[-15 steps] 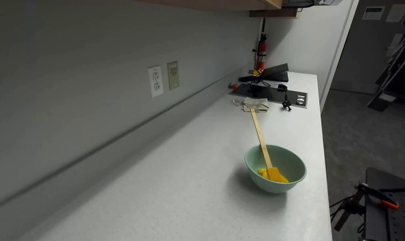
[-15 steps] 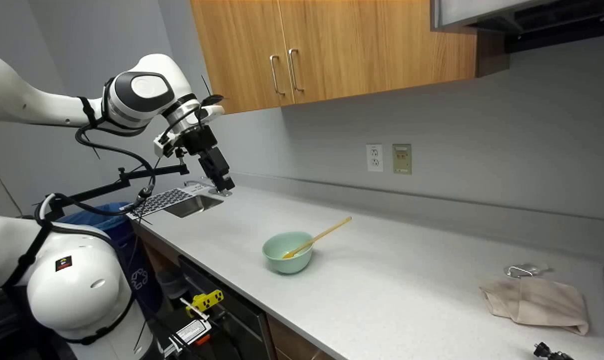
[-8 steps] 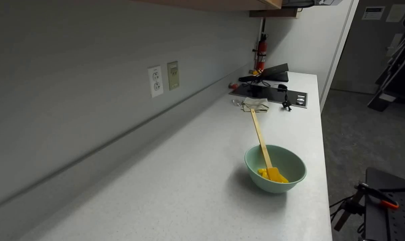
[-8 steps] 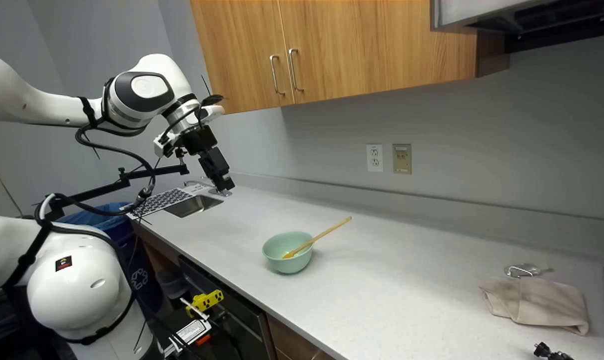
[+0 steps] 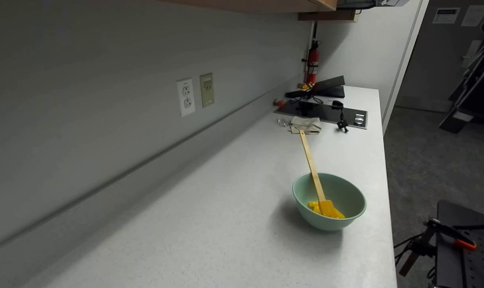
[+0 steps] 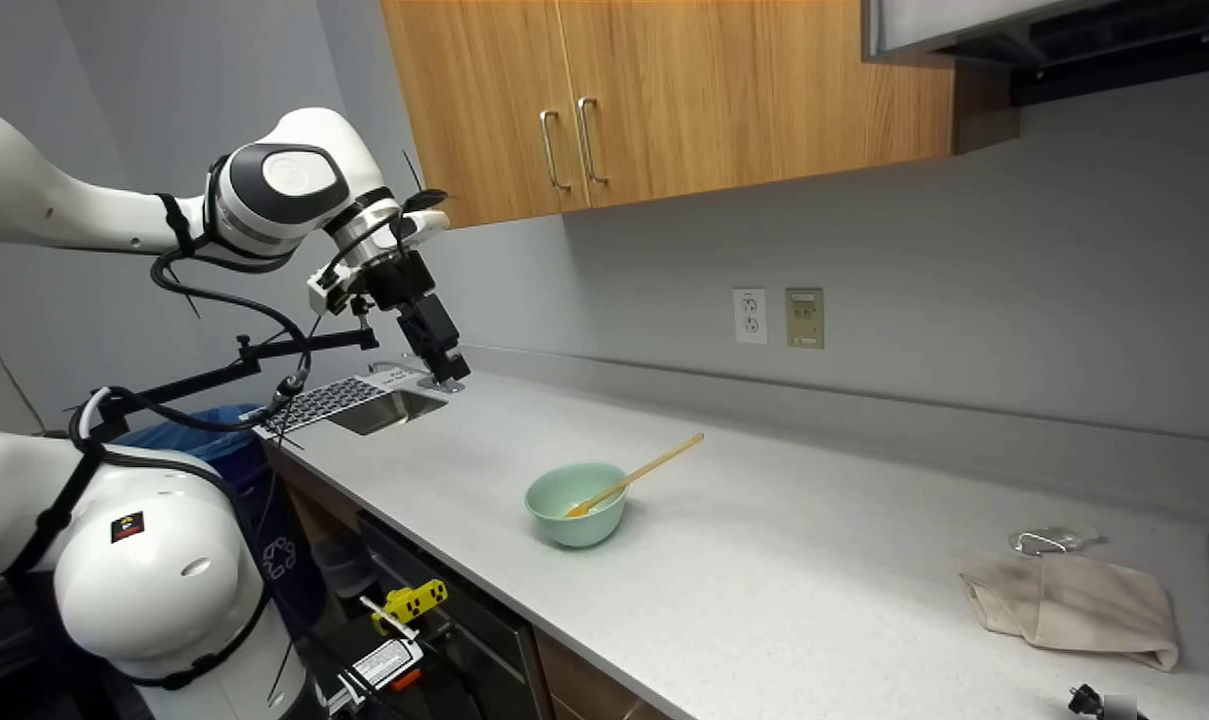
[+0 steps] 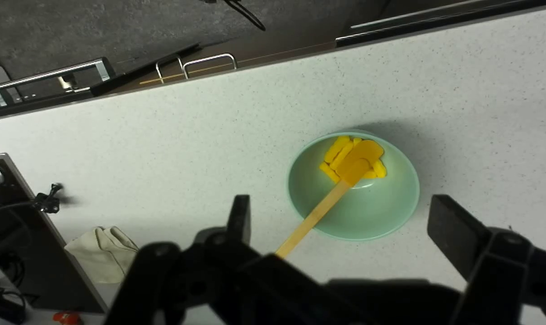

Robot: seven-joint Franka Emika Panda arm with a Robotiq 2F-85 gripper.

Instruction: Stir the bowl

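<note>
My gripper (image 7: 338, 221) is spread wide with nothing in it, and the bowl (image 7: 390, 198) sits on the counter (image 7: 173, 149), near its front. If I grab the spatula (image 7: 327, 204) badly, I think it could twist and slip away. Nothing holds the bowl, so a hard stir might slide or tip it, and the yellow bits (image 7: 337, 149) could hop out. From the wrist, the gripper looks close around the bowl; in an exterior view the gripper (image 6: 452, 368) hangs high, well apart from it. The handle end (image 5: 302, 133) shows in both exterior views, but my gripper hides it from the wrist.
</note>
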